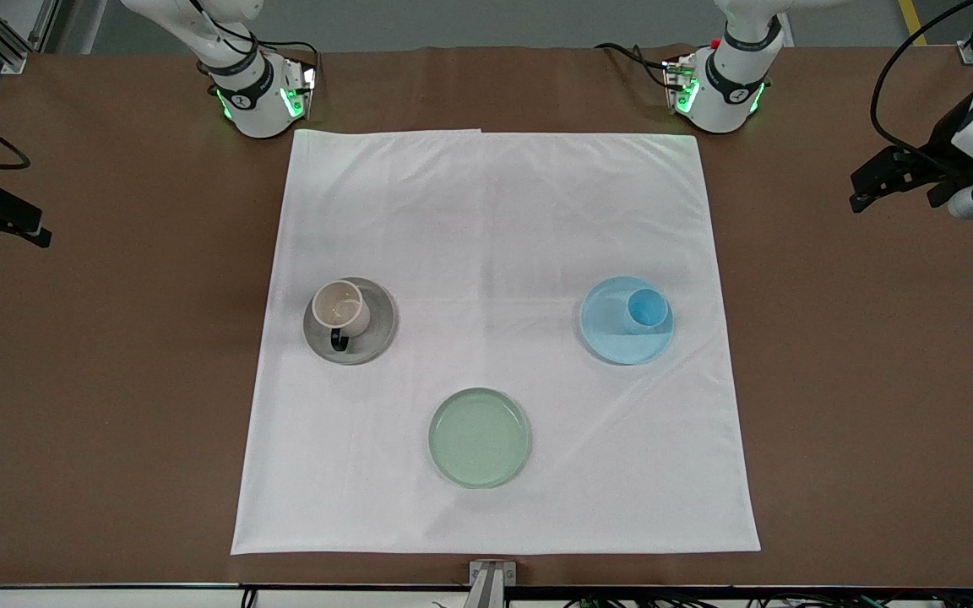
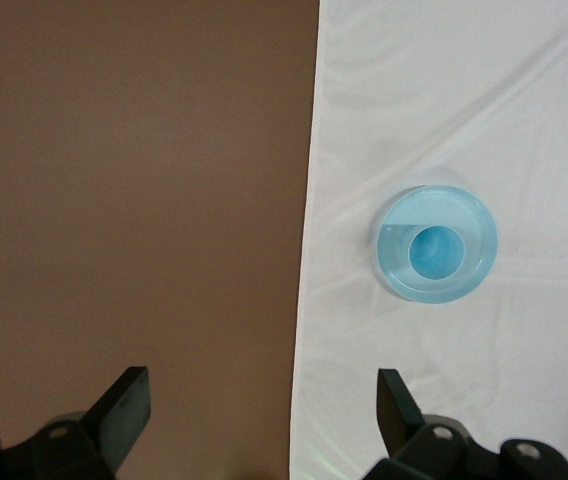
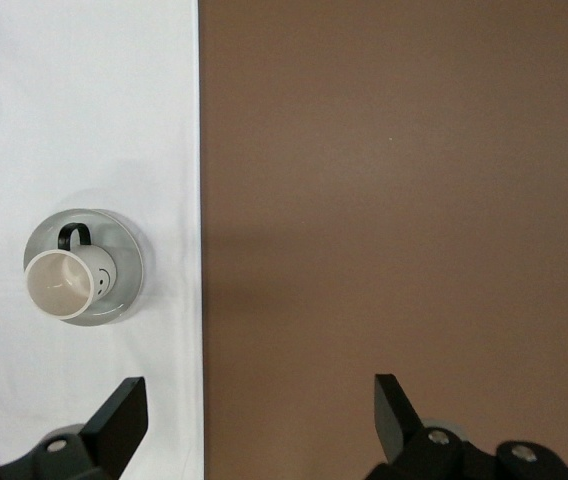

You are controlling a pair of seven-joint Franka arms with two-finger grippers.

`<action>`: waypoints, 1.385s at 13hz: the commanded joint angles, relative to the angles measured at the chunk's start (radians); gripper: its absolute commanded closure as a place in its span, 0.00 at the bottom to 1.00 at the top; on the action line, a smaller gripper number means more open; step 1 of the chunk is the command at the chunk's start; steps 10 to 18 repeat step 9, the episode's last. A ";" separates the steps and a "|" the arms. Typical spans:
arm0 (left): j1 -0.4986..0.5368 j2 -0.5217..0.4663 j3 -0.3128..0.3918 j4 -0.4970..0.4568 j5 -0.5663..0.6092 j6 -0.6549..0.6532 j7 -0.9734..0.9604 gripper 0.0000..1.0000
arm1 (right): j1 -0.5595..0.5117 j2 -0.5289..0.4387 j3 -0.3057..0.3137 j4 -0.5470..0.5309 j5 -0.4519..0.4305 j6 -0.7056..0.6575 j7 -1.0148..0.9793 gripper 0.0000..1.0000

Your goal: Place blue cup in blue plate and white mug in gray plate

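Observation:
The blue cup [image 1: 645, 310] stands upright in the blue plate [image 1: 607, 335] toward the left arm's end of the white cloth. The white mug [image 1: 340, 307] with a black handle stands upright in the gray plate [image 1: 378, 325] toward the right arm's end. My left gripper [image 1: 862, 191] is open and empty over the brown table beside the cloth's edge; its wrist view [image 2: 264, 410] shows the cup [image 2: 434, 252] in the blue plate [image 2: 467, 214]. My right gripper [image 1: 35, 228] is open and empty over the brown table; its wrist view [image 3: 261, 415] shows the mug [image 3: 61, 283] on the gray plate [image 3: 130, 272].
A pale green plate [image 1: 479, 437] lies empty on the white cloth [image 1: 495, 211], nearer the front camera than the other two plates. Brown tabletop [image 1: 875, 380] surrounds the cloth. The arm bases stand at the table's edge farthest from the front camera.

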 commanded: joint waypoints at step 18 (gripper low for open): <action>0.003 0.006 0.006 0.033 0.002 -0.030 0.012 0.00 | -0.027 0.006 0.021 0.039 0.010 0.002 -0.002 0.00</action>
